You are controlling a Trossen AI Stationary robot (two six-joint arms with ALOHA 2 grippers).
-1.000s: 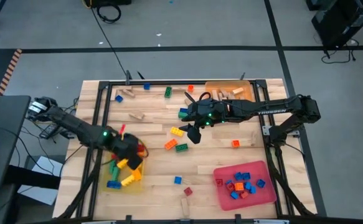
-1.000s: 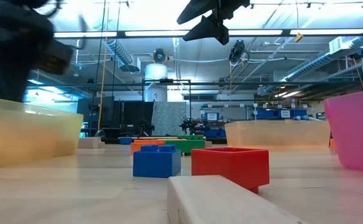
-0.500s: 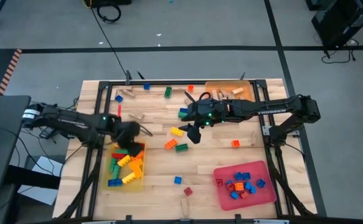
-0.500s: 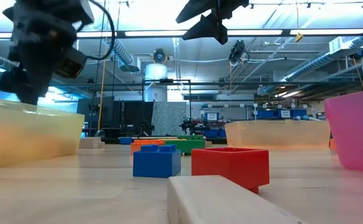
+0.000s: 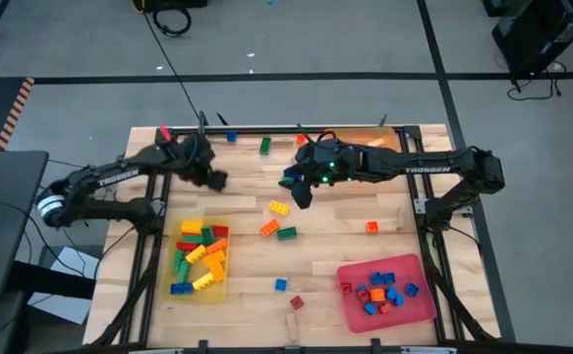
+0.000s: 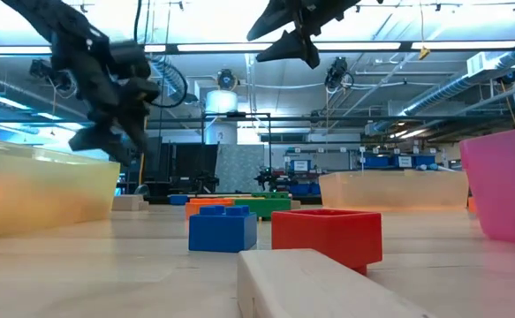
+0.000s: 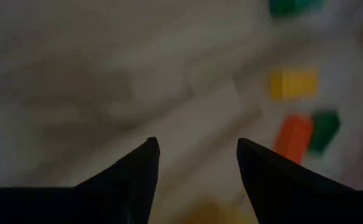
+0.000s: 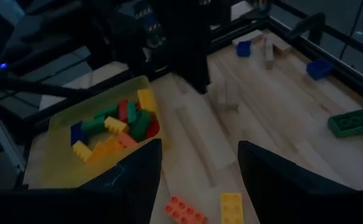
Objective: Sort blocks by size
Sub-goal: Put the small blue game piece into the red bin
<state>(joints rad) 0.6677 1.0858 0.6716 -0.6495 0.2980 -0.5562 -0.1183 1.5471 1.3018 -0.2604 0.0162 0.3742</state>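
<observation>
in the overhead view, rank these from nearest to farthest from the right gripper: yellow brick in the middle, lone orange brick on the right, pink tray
Measured from the right gripper in the high view:
1. Yellow brick, just below it and slightly toward the left arm's side.
2. Lone orange brick, out on the right arm's side of the table.
3. Pink tray, at the near right corner, farthest.

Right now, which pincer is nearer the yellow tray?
Left. The left pincer hangs just beyond the yellow tray's far edge; the right pincer is farther off, over the table's middle.
</observation>
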